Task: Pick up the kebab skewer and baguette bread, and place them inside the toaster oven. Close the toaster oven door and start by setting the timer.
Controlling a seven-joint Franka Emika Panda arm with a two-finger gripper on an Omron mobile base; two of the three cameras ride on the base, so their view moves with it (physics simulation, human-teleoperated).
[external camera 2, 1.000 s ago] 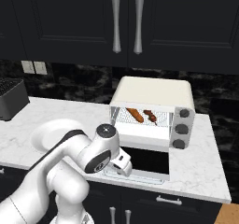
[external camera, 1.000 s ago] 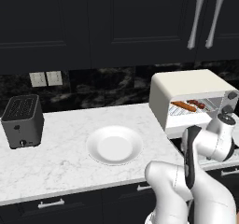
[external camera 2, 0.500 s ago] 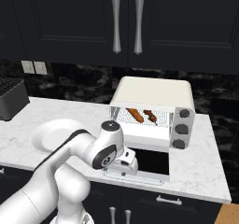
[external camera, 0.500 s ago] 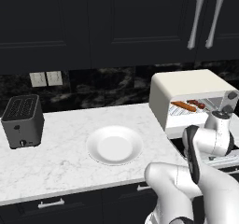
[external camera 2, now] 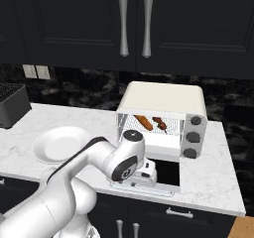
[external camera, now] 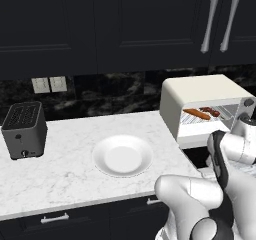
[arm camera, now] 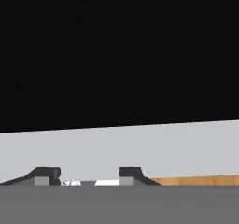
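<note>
1. The toaster oven [external camera 2: 163, 118] is a cream-white box with rounded corners. It stands on the white marbled table [external camera: 65, 174], against the dark veined backsplash, and three dark round knobs [external camera 2: 192, 137] run down its right face.
2. The toaster oven door [external camera 2: 166, 171] is dropped open and lies flat in front of the oven. Its dark glass faces up inside a pale frame, and its outer edge reaches almost to the table's front edge.
3. The baguette bread [external camera 2: 143, 122] is a smooth, slim, orange-brown stick. It lies on the wire rack inside the oven, in the left half, with its long axis running diagonally from back-left to front-right.
4. The kebab skewer [external camera 2: 159, 123] is shorter, with chunky dark red-brown pieces. It lies on the same rack just right of the baguette bread, on a roughly parallel slant.
5. The tool [arm camera: 88, 180] sits low at the door's front edge, left of the oven's centre. Its fingers are held apart there. They do not pinch the door's handle.
6. A round white plate [external camera: 122, 155] lies well left of the oven, bare. A black slot toaster [external camera: 24, 129] stands far left of the oven.
7. Open table surface lies between the plate and the oven. To the oven's right only a narrow strip of table remains.
</note>
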